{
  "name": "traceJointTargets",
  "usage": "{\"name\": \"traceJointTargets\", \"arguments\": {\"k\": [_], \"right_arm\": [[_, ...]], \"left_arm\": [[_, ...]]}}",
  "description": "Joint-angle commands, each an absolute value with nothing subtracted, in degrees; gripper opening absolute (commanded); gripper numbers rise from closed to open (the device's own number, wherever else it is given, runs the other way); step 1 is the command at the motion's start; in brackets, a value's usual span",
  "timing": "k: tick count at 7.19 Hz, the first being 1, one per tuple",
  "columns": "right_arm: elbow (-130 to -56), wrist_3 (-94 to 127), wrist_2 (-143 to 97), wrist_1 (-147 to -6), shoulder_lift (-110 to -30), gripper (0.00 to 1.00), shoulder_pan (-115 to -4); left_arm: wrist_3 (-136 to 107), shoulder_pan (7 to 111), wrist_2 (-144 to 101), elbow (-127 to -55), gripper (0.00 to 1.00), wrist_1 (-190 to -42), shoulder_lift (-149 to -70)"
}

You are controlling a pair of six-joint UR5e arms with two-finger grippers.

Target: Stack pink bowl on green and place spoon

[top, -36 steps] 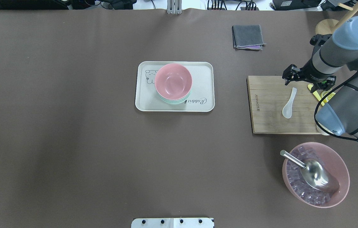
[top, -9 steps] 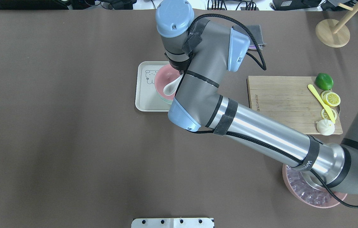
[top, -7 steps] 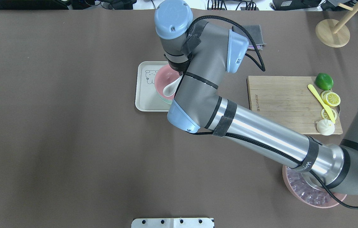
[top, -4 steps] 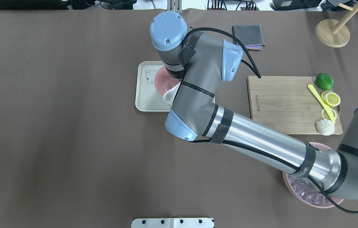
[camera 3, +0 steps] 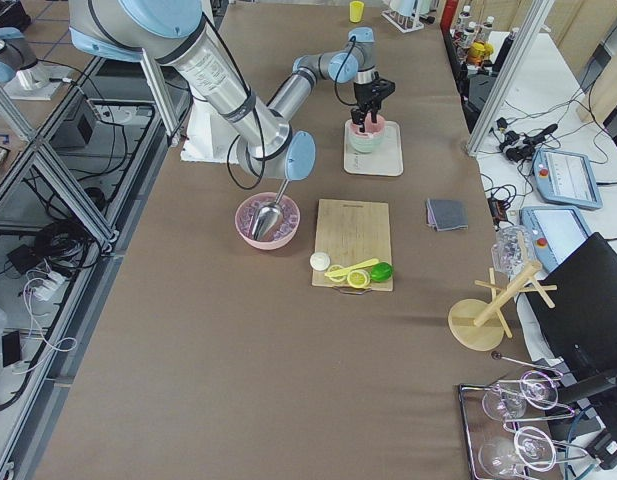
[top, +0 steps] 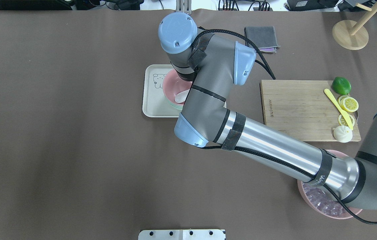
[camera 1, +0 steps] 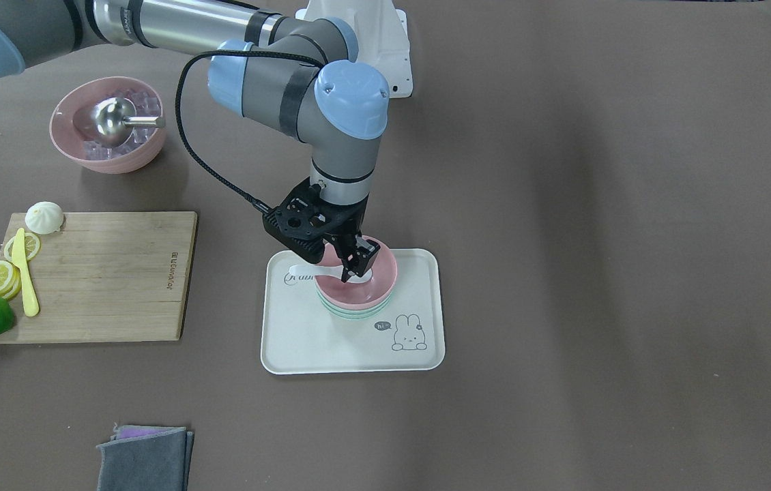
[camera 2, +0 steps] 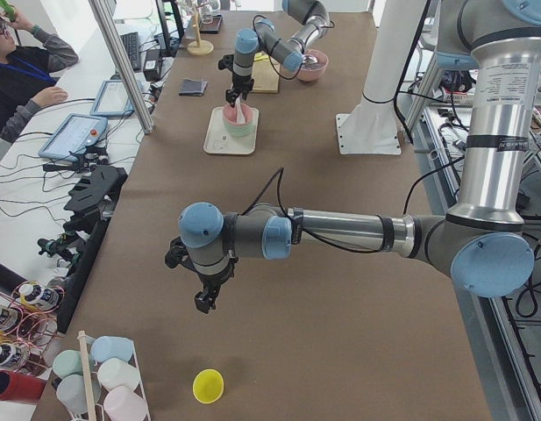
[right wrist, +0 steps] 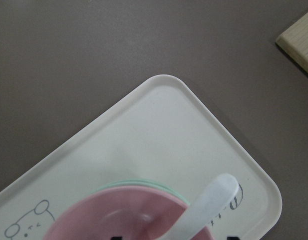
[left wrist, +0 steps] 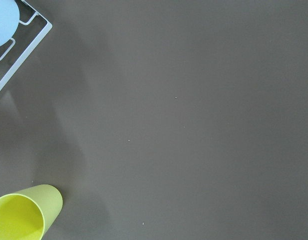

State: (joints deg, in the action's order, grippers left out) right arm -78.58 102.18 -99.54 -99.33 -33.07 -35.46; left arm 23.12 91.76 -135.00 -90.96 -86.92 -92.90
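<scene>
Now, exterior front-facing: right gripper (camera 1: 356, 262) sits just above pink bowl (camera 1: 380, 278), which is nested on green bowl (camera 1: 353, 314) on tray (camera 1: 331, 351). Spoon (camera 1: 314, 273) lies in pink bowl, handle over rim.
Right wrist: fingertips (right wrist: 119, 238) apart, spoon unclamped between them.
Exterior left: left gripper (camera 2: 205, 298) far off near yellow cup (camera 2: 208, 386); cannot tell its jaw state.

Upright pink bowl (camera 1: 377, 285) nested in green bowl (camera 1: 353, 314) on tray (camera 1: 303, 351); white spoon (camera 1: 314, 273) inside, handle overhanging rim.
</scene>
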Motion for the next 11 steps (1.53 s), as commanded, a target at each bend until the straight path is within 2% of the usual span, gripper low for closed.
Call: {"name": "traceJointTargets", "arguments": {"k": [1,4,6,8,9,11], "right_arm": [[-78.6,101.3,-99.5,-99.3,-33.2,1.00,-36.0],[-79.0,92.7,-100.8,-98.5,-36.3,1.00,-40.2],[-80.1,82.4,-110.0,-91.2,-44.7,1.00,-47.8],[-86.0,71.3,-115.3,-91.2,-52.2,1.00,-54.7],[-89.1,65.6,-118.5,-91.5,-56.1,1.00,-58.8],[-93.2,49.5,-125.3,-91.5,-66.3,1.00,-67.8]], "left_arm": [[23.1,91.8,-135.0,-91.0,0.99,-86.9,-92.9],[17.5,91.8,-134.9,-91.1,0.99,-86.2,-92.9],[4.8,91.8,-135.0,-94.1,0.99,-88.4,-89.6],[1.2,91.9,-135.0,-103.2,0.99,-88.4,-81.2],[1.3,92.0,-135.0,-105.4,0.99,-88.5,-79.2],[1.8,91.9,-135.0,-102.8,0.99,-88.5,-79.1]]}}
